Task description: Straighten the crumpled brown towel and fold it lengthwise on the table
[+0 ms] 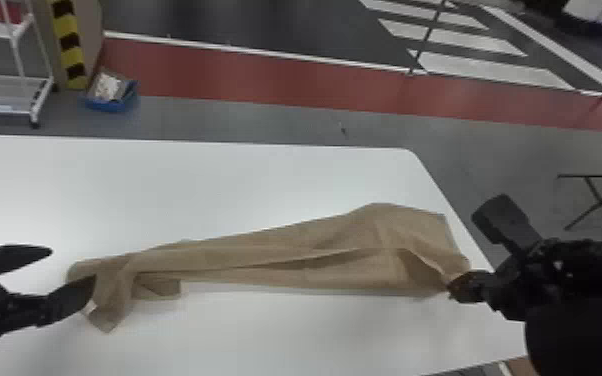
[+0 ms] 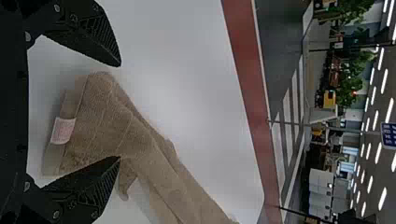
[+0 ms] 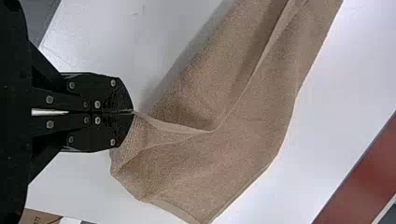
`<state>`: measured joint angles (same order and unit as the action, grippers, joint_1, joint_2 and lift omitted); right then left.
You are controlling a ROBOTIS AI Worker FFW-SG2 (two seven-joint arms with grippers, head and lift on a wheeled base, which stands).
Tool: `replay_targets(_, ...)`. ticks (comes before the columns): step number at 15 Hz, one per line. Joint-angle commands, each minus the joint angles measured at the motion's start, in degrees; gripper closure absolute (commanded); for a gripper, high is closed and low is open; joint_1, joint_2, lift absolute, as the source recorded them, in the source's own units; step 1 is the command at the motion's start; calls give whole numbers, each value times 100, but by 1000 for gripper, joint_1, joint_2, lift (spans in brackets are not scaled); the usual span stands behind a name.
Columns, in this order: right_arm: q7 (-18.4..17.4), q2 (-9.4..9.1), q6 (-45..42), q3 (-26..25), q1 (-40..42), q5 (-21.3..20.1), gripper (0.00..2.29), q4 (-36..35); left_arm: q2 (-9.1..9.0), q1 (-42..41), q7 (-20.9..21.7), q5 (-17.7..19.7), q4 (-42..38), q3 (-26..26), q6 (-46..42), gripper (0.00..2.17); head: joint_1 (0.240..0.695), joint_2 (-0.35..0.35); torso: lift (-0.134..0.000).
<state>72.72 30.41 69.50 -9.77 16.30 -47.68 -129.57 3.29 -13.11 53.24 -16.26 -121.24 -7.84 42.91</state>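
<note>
Probably light and limp, the brown towel (image 1: 265, 256) suits edge holds: right fingers (image 3: 117, 95) pinch 1 edge, left fingers (image 2: 95, 39) spread apart.

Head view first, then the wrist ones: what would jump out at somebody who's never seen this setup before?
Probably the long, rumpled brown towel, stretched across the white table. Next, the right gripper, shut on a corner at the towel's right end, near the table's edge. Then the left gripper, open at the left end, where a pale label shows.
</note>
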Motion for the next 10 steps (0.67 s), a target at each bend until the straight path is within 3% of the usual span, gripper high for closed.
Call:
replay_targets(1,14,-52,236,-42,189,4,1150,-130,-188,-429,-42,-70,-664,160,873,211,695,-319,-124)
replay_targets(5,-91,-158,341,-95,154,22,1150,11,-249,-948,-464,-17,-1182,248,1489,211,695,-350,-124)
replay_targets(10,-144,-158,429,-95,66,92,1146,20,-343,-1071,-1501,27,-1147,907,1664,215,695,-350,-124)
